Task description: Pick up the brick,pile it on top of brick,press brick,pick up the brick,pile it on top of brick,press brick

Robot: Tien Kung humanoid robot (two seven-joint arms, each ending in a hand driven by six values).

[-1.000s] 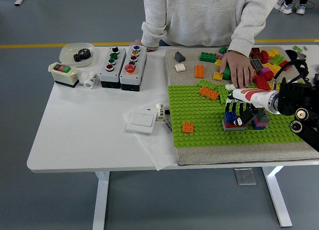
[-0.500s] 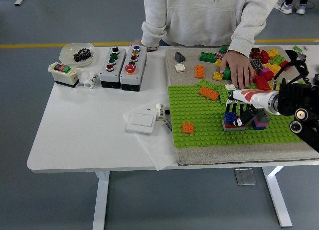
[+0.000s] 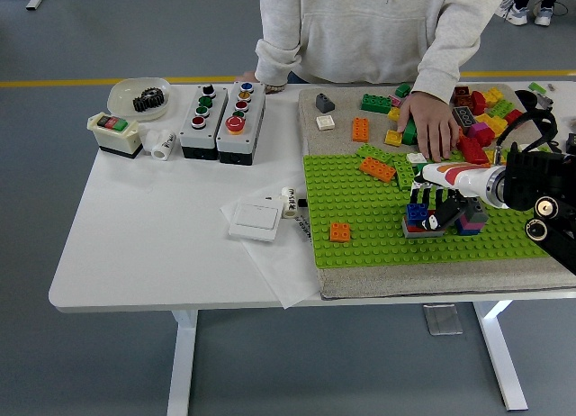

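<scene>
Here, nearest me, I see an orange brick [image 3: 339, 230] lying alone on the green baseplate [image 3: 378, 240]. My right hand [image 3: 438, 203] reaches in from the right, fingers [image 3: 423, 198] pointing down onto the blue brick [image 3: 416, 212] on the small stack [image 3: 441, 221]; I cannot tell whether they grip it or only press it. Farther back, the person's hand [image 3: 427, 123] rests on the loose bricks [image 3: 477, 119] on the mat [image 3: 333, 119]. The button boxes [image 3: 223, 121] stand at the far left.
</scene>
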